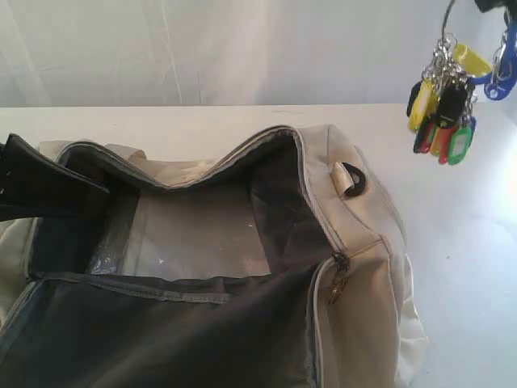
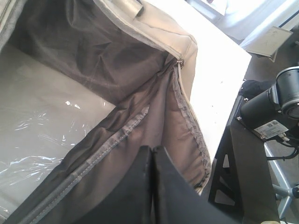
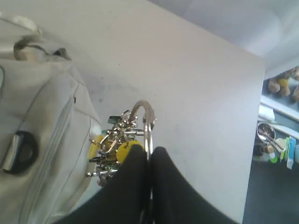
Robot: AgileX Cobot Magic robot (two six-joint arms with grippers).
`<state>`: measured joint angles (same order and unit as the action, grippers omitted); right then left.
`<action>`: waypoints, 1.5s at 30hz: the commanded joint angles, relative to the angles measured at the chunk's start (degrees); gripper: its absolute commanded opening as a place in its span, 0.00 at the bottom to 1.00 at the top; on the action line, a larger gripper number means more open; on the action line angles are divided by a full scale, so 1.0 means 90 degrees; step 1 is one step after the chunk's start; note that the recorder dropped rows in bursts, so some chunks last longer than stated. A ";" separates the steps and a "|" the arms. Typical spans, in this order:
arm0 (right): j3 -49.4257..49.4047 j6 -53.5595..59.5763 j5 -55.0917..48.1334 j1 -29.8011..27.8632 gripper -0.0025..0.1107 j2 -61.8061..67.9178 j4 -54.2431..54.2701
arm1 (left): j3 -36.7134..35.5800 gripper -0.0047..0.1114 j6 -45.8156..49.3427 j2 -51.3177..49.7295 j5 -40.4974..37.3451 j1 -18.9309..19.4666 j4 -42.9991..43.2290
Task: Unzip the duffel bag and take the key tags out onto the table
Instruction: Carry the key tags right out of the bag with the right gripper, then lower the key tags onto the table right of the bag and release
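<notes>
**A:** Unzipping done?

**B:** Looks done. Can see the duffel bag [image 1: 355, 242] gaping along the top, with the zipper [image 1: 321, 208] parted and its pull [image 1: 336, 287] dangling near the 3 o'clock end. Nothing inside but dark lining and a clear plastic sheet [image 1: 202, 234] on the floor.

**A:** And the taking out?

**B:** Partly done, at a guess. Have the key tags [image 1: 444, 113] out of the bag, up at 1 o'clock in the exterior view. Hanging in the air above the tabletop [image 1: 468, 267], well clear of the bag's end. Not yet set down.

**A:** Held how?

**B:** Pinched in the right jaws, closed narrow on the big metal ring [image 3: 145, 122]. Shows plainly in the right wrist view.

**A:** And the left jaws?

**B:** Pressed together at the 9 o'clock rim of the opening, over the lining flap. Cannot tell whether gripping any fabric.

**A:** Pointing which way?

**B:** Both pairs slanting down. Runs 12 to 6 along the bunch's long axis, with the ring uppermost and the coloured tags drooping toward 6. As for the bag, lies roughly 9 to 3, with the end panel and the dark strap ring [image 1: 355, 174] facing 3.

**A:** Left to do?

**B:** Probably only lowering the bunch onto bare tabletop, out past the bag's 3 o'clock end, then letting go. Worth going down gently, given how loosely the tags dangle.
</notes>
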<state>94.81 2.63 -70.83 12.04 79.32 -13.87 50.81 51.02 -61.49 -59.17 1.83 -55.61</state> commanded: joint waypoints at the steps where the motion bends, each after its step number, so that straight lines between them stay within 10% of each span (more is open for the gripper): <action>1: -0.0704 0.0029 0.0231 -0.0212 0.02 -0.0056 0.0071 | -0.0043 0.04 -0.0030 0.0054 -0.0098 -0.0054 -0.0059; 23: -0.3848 0.0374 0.2435 -0.1552 0.02 -0.0029 0.1164 | -0.0043 0.04 -0.0030 0.0054 -0.0098 -0.0054 -0.0059; 45: -0.4367 0.0374 0.3299 -0.1602 0.02 0.0028 0.1454 | -0.0043 0.04 -0.0030 0.0054 -0.0062 -0.0054 -0.0058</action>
<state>56.35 5.50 -43.17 -1.74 79.72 -1.37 50.81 51.02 -61.49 -58.95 1.83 -55.39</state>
